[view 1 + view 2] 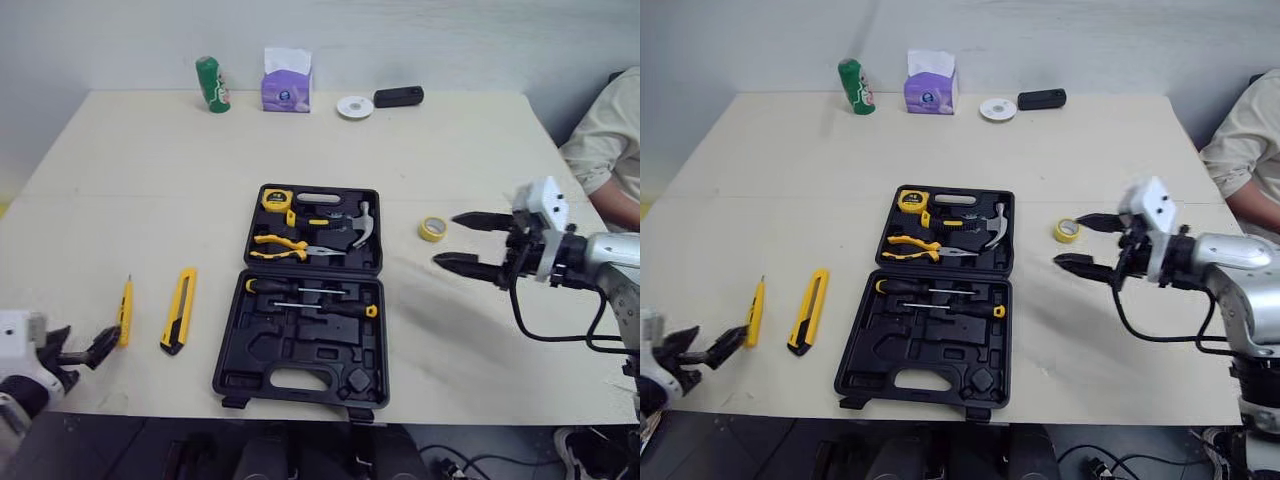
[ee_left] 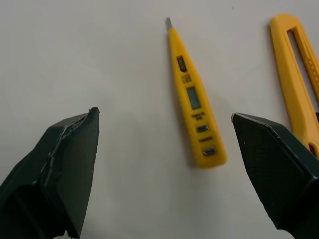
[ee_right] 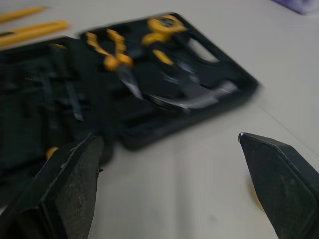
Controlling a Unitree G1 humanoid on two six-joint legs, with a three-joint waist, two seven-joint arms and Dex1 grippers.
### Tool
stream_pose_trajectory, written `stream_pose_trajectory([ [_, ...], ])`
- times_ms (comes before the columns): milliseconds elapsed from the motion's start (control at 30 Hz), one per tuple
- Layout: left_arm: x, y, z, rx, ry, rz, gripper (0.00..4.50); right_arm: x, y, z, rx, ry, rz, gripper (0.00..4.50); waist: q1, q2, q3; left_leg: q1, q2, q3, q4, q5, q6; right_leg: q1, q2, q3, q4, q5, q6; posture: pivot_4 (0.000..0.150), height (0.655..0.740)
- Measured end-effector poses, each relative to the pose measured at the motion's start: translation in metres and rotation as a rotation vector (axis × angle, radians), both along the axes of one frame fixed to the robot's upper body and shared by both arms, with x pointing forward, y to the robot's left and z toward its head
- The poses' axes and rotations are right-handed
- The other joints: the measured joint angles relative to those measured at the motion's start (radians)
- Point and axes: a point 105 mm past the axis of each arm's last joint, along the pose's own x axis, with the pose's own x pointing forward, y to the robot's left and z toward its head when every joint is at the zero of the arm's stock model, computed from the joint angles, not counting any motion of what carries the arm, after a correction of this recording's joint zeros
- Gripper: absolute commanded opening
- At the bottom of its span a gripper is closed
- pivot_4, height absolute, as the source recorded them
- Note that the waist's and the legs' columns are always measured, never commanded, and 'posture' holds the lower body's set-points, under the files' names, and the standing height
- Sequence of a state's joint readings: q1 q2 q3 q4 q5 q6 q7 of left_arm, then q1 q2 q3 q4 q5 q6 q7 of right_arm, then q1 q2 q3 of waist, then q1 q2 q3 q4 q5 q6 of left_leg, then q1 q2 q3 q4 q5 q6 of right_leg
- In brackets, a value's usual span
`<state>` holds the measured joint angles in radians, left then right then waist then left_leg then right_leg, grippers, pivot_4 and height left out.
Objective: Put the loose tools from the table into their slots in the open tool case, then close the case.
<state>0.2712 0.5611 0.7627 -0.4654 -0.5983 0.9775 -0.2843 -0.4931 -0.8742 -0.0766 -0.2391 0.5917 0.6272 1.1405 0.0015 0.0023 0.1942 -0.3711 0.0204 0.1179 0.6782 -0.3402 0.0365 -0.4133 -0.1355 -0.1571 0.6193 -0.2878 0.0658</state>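
L gripper (image 1: 98,348) is hovering at the near-left corner of the counter (image 1: 130,180), fingers apart, pointing at a yellow voltage tester pen (image 1: 125,312). The pen is lying just beside a yellow utility knife (image 1: 179,310). At centre the black tool case (image 1: 228,345) is lying open, w/ tape measure (image 1: 276,198), pliers (image 1: 282,246), hammer (image 1: 355,228) & screwdrivers (image 1: 320,308) sitting in slots. Right of it a yellow tape roll (image 1: 432,229) is lying loose. R gripper (image 1: 447,239) is hanging just beside the roll, fingers apart, holding nothing.
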Motion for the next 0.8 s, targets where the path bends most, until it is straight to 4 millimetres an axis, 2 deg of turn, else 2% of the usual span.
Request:
stream_pose_trajectory([
  [33,0.005,-0.003,-0.001,-0.019,0.003,0.001,4.5,-0.01,0.017,0.002,0.001,0.004,0.094,4.47,0.001,0.0,0.0,0.0,0.0,-0.001,0.0,0.0,0.0,0.0,0.0,0.0,0.0,0.0,0.0,0.15,0.7316],
  [100,0.013,-0.009,-0.001,-0.041,0.004,-0.006,4.5,-0.022,0.034,0.003,-0.008,0.019,0.207,4.47,0.005,-0.001,0.0,0.0,0.0,-0.001,0.0,0.0,0.0,0.0,0.0,0.0,0.0,0.0,0.0,0.15,0.7316],
  [267,0.023,-0.017,-0.005,-0.044,0.025,-0.007,4.5,-0.032,0.06,0.002,0.011,0.022,0.348,4.47,0.003,-0.004,-0.001,0.0,-0.001,0.0,0.001,-0.001,0.001,0.001,0.0,0.0,-0.001,0.0,0.0,0.15,0.7316],
  [433,0.032,-0.018,-0.01,-0.032,0.041,0.004,4.5,-0.038,0.08,0.022,0.078,-0.023,0.452,4.47,0.008,-0.002,-0.001,0.001,-0.001,-0.001,0.001,0.001,-0.001,0.001,0.0,0.0,0.001,0.0,0.0,0.15,0.7316],
  [467,0.035,-0.02,-0.01,-0.039,0.038,0.0,4.08,-0.04,0.084,0.028,0.096,-0.035,0.478,4.5,0.011,-0.001,-0.002,0.001,-0.001,-0.001,0.001,0.001,-0.002,0.001,0.0,0.0,0.001,0.0,0.0,0.15,0.7316],
  [533,0.036,-0.021,-0.012,-0.037,0.045,0.0,3.74,-0.04,0.088,0.032,0.112,-0.041,0.494,4.5,0.015,0.0,-0.003,0.002,-0.001,-0.001,0.001,0.0,-0.003,0.001,0.0,0.0,0.002,0.0,0.0,0.15,0.7316],
  [767,0.043,-0.016,-0.015,-0.029,0.041,0.064,0.82,-0.034,0.093,0.032,0.122,-0.047,0.501,4.5,0.028,0.005,-0.006,0.001,-0.003,-0.001,0.0,0.0,0.0,0.001,-0.003,0.0,0.002,0.0,0.0,0.15,0.7316],
  [800,0.044,-0.017,-0.015,-0.033,0.035,0.067,0.57,-0.033,0.093,0.033,0.123,-0.052,0.5,4.5,0.028,0.005,-0.006,0.001,-0.004,-0.001,0.0,0.001,0.0,0.001,-0.003,-0.001,0.002,0.0,0.0,0.15,0.7316],
])
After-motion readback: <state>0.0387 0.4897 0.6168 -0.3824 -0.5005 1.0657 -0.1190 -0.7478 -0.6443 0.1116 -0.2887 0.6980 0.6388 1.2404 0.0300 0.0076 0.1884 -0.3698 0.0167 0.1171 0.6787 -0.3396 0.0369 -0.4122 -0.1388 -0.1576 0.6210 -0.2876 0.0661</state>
